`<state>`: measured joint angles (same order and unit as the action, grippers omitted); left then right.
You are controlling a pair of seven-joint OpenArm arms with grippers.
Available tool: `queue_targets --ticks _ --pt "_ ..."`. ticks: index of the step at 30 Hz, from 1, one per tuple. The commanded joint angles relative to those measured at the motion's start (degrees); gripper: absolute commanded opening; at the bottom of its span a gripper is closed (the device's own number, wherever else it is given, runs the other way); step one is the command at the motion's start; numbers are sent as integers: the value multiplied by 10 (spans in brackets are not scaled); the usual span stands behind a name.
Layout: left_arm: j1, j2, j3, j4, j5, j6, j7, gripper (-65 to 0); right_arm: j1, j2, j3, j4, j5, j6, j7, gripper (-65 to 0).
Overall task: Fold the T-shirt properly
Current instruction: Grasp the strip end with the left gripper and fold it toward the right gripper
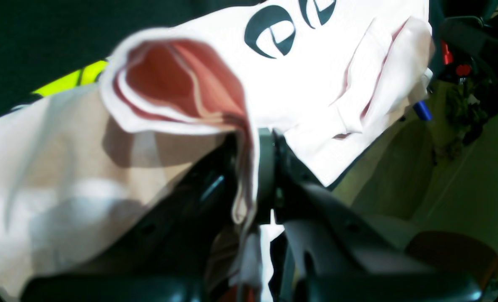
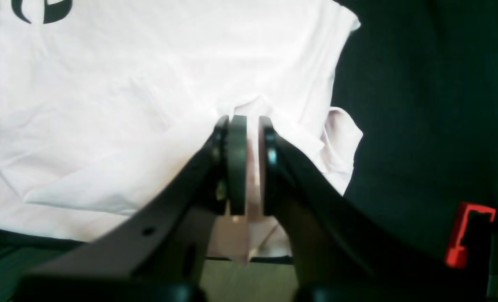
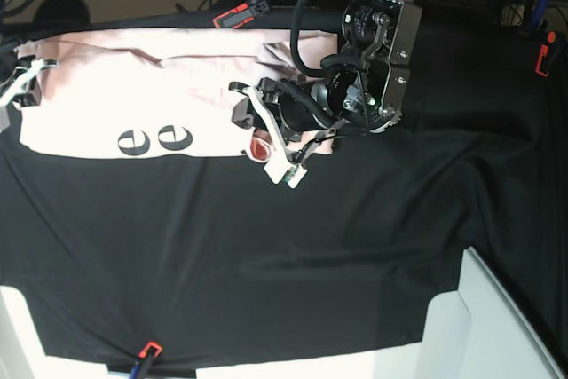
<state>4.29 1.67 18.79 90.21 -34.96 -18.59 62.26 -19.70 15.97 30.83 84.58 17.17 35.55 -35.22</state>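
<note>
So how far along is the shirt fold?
Partway. Both grippers are shut on the T-shirt: left gripper pinches an edge, right gripper another. It lies stretched wide on the cloth, lettering up. It's already folded lengthwise into a long strip; the rest of the folding remains.

Left arm (image 3: 373, 51): black housing with metal-grey plates, visible screws, black cable looping at 9 o'clock. Left gripper (image 1: 265, 167): black, tapered fingers, flat grey-black pads. Right gripper (image 2: 246, 163): matte black fingers, small hole in one, narrow rectangular pads.
</note>
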Motion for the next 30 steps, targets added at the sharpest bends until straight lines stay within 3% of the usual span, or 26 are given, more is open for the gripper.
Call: queue_targets --ticks 1,12,16,18,24,28,30 --pt "-6 5 2 9 -15 -4 -9 -650 1 10 3 7 6 1 11 -606" --pt "-6 4 2 9 -16 -6 -9 -635 1 10 3 7 6 1 10 -606" --pt "-6 4 2 10 -16 -7 -9 -442 1 10 3 7 6 1 10 -606" --pt "-6 4 2 12 -16 -9 -9 -386 1 10 3 7 6 1 10 -606" --pt "-27 -11 46 14 -16 -128 -11 -386 1 4 3 7 6 1 9 -606" --pt "-32 -11 24 16 -16 -134 -12 -401 1 -1 2 8 6 1 9 -606" --pt "-30 -12 -20 20 -13 -134 -12 -487 1 -1 2 13 6 1 9 -606"
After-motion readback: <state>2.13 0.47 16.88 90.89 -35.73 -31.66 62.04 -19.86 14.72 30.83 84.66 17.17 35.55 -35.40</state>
